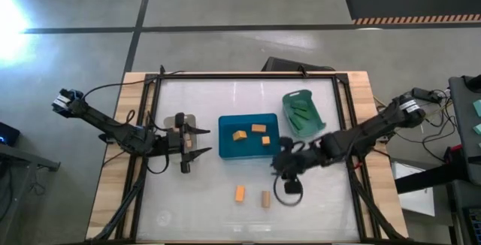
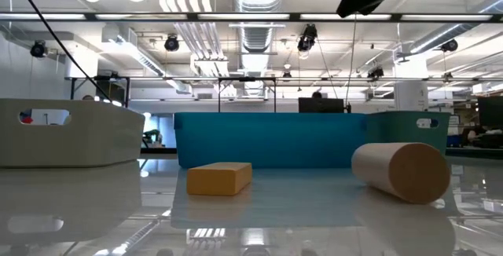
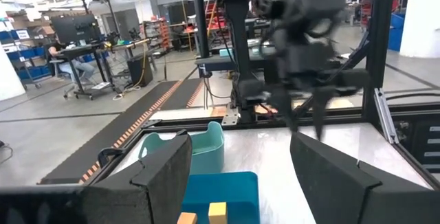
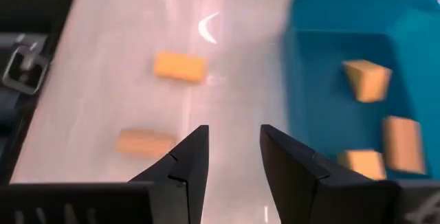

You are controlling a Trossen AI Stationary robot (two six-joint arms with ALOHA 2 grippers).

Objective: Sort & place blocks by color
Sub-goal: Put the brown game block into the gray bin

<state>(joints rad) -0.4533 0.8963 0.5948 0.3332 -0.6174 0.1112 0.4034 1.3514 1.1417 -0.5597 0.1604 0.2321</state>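
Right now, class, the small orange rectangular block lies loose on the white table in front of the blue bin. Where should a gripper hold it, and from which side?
Grip the orange block across its two long flat faces, coming straight down from above. It lies flat, apart from the tan block, so both faces are free. The right gripper, open, is nearest.

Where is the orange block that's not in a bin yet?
In the high view the loose orange block lies on the table in front of the blue bin, just left of the tan block; the right end effector is nearby.
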